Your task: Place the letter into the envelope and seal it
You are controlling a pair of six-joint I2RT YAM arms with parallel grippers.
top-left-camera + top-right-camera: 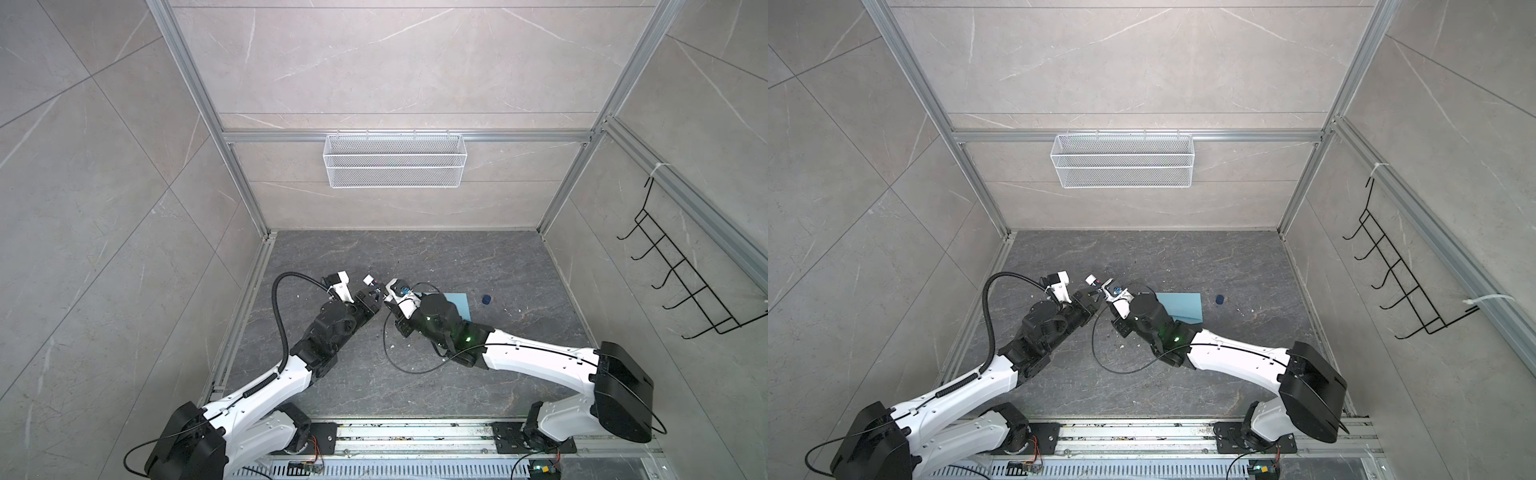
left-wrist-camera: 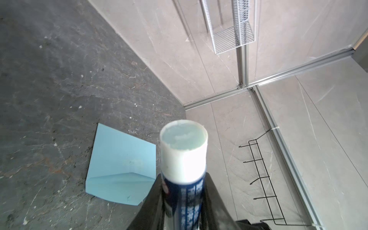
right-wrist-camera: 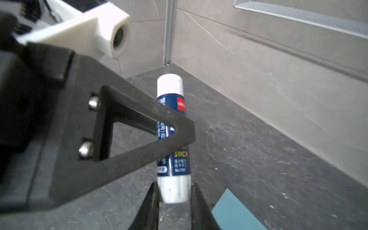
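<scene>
Item: glue stick [image 2: 183, 159], blue label, white collar, uncapped, pale paste flush with the rim; held off the worktop [image 1: 415, 257] near the middle in both top views. Left gripper [image 2: 183, 179]: jaws clenched on the stick's blue body; in the right wrist view one black triangular finger [image 3: 139, 129] crosses in front of the label. Right gripper [image 3: 173, 191]: jaws set against both sides of the stick's white base end, no gap showing, grasping it from the opposite end. Item: envelope [image 2: 119, 159], plain light blue, lying flat on the dark grey marbled worktop, right of the two grippers and partly hidden under the right arm in both top views [image 1: 459, 305]; a pointed crease shows near one short end, and whether the flap is stuck down cannot be told. Item: cap [image 1: 486, 299], small, dark blue, on the worktop just right of the envelope, not touching it. Item: white flecks [image 1: 505, 311], scattered on the worktop. Fixtures: white mesh basket [image 1: 392, 166] on the rear rail; black wire hook rack [image 1: 681, 282] on the right wall.
</scene>
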